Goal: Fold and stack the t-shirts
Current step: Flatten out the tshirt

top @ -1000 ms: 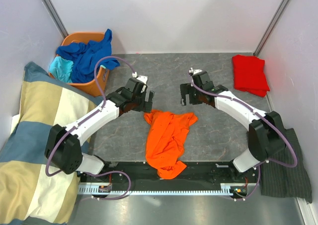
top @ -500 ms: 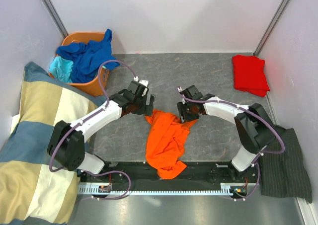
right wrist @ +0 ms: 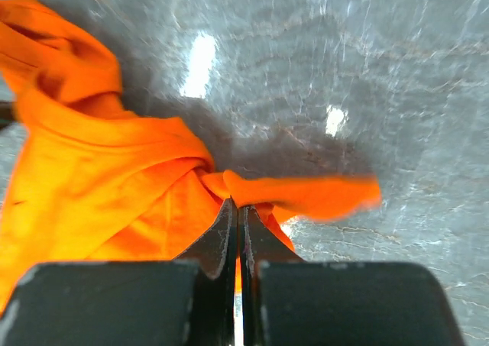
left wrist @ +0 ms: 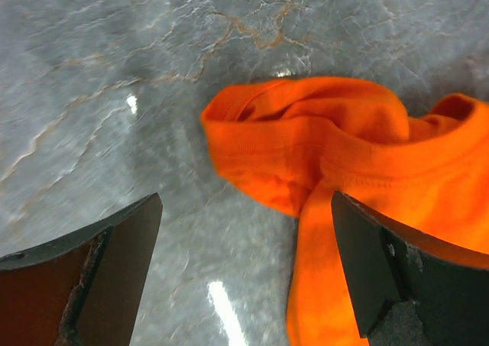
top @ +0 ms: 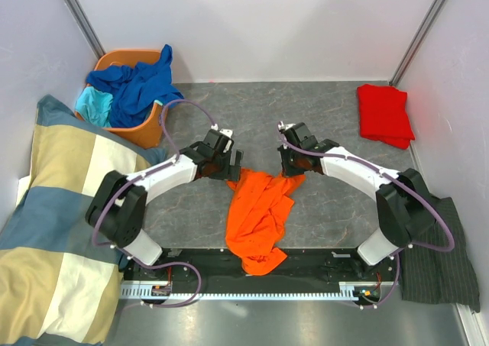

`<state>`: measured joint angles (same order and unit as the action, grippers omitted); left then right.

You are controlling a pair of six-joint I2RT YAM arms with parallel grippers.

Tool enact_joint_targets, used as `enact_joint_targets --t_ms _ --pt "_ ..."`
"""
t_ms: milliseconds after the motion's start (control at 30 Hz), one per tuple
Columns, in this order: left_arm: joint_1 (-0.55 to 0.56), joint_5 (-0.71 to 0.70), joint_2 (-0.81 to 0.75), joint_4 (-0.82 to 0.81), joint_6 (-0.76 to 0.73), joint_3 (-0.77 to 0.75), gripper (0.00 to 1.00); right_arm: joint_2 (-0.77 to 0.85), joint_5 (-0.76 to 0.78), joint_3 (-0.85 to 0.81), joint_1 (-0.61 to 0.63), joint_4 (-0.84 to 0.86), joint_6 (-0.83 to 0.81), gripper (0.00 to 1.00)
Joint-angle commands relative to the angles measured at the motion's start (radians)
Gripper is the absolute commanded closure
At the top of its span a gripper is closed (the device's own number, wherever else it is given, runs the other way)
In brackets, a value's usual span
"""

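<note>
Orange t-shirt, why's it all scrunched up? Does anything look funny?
Yes. The orange t-shirt lies crumpled and twisted, not flat, and its bottom end drapes past the near edge of the table, between the arm bases. The right gripper is shut on one bunched corner.

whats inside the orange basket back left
A crumpled royal blue t-shirt spilling over the rim of the basket, and a turquoise one beside it. Anything beneath them is covered.

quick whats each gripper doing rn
Left gripper: open, holding nothing.
Right gripper: closed, pinching a fold of the orange shirt.
</note>
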<state>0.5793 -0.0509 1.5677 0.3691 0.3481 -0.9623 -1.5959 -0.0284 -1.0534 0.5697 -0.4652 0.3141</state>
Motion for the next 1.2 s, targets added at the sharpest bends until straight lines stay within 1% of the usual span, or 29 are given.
enact_joint_targets --t_ms 0,33,67,100,167,200,233,267,300,400,467,567,600,633,700,733,867,1000,1033,1167 --pt "0.001 -0.004 0.080 -0.102 0.066 -0.010 0.00 0.040 0.030 -0.033 0.001 -0.024 0.013 1.00" --pt "0.001 -0.012 0.089 -0.123 0.077 -0.007 0.00 0.042 0.030 -0.027 -0.001 -0.023 0.017 1.00" --pt "0.001 -0.017 0.097 -0.137 0.080 -0.003 0.02 0.048 0.030 -0.023 0.001 -0.021 0.023 1.00" --pt "0.001 -0.018 0.103 -0.151 0.081 0.007 0.14 0.050 0.030 -0.022 -0.001 -0.021 0.022 1.00" --pt "0.001 -0.026 0.126 -0.188 0.091 0.016 0.31 0.059 0.031 -0.017 -0.001 -0.021 0.025 1.00" --pt "0.001 -0.033 0.133 -0.194 0.095 0.022 0.55 0.063 0.031 -0.016 -0.001 -0.021 0.023 1.00" --pt "0.001 -0.040 0.149 -0.199 0.101 0.023 0.73 0.070 0.031 -0.016 0.001 -0.026 0.020 1.00" --pt "0.001 -0.062 0.155 -0.205 0.106 0.023 0.94 0.071 0.031 -0.014 0.001 -0.029 0.019 1.00" --pt "0.001 -0.075 0.161 -0.205 0.112 0.020 0.98 0.074 0.035 -0.016 0.001 -0.029 0.014 1.00" --pt "0.001 -0.093 0.161 -0.219 0.108 0.023 0.98 0.082 0.050 -0.016 -0.001 -0.036 0.013 1.00" --pt "0.001 -0.101 0.132 -0.220 0.088 0.020 0.98 0.097 0.059 -0.017 -0.001 -0.047 0.011 1.00" --pt "0.001 -0.122 0.075 -0.210 0.045 -0.004 0.98 0.160 0.139 -0.025 -0.001 -0.055 0.022 1.00" --pt "-0.001 -0.128 0.036 -0.185 0.017 -0.042 0.98 0.183 0.198 -0.031 -0.001 -0.056 0.025 1.00" --pt "-0.002 -0.136 0.022 -0.165 0.003 -0.070 0.98 0.229 0.240 -0.045 -0.001 -0.056 0.028 1.00" --pt "-0.009 -0.159 -0.010 -0.130 -0.041 -0.171 0.98 0.269 0.303 -0.066 -0.004 -0.062 0.034 1.00" --pt "-0.009 -0.168 -0.020 -0.098 -0.060 -0.206 0.98 0.304 0.368 -0.095 -0.004 -0.067 0.033 1.00" --pt "-0.016 -0.257 -0.069 -0.056 -0.144 -0.393 0.98 0.379 0.508 -0.187 -0.002 -0.090 0.010 1.00" --pt "-0.061 -0.296 -0.123 -0.033 -0.214 -0.513 0.98 0.428 0.591 -0.275 -0.002 -0.128 -0.038 1.00" --pt "-0.074 -0.294 -0.141 -0.033 -0.222 -0.532 0.98 0.438 0.604 -0.305 -0.004 -0.139 -0.044 1.00" --pt "-0.157 -0.271 -0.153 -0.012 -0.259 -0.628 0.98 0.470 0.625 -0.338 -0.004 -0.176 -0.049 1.00"
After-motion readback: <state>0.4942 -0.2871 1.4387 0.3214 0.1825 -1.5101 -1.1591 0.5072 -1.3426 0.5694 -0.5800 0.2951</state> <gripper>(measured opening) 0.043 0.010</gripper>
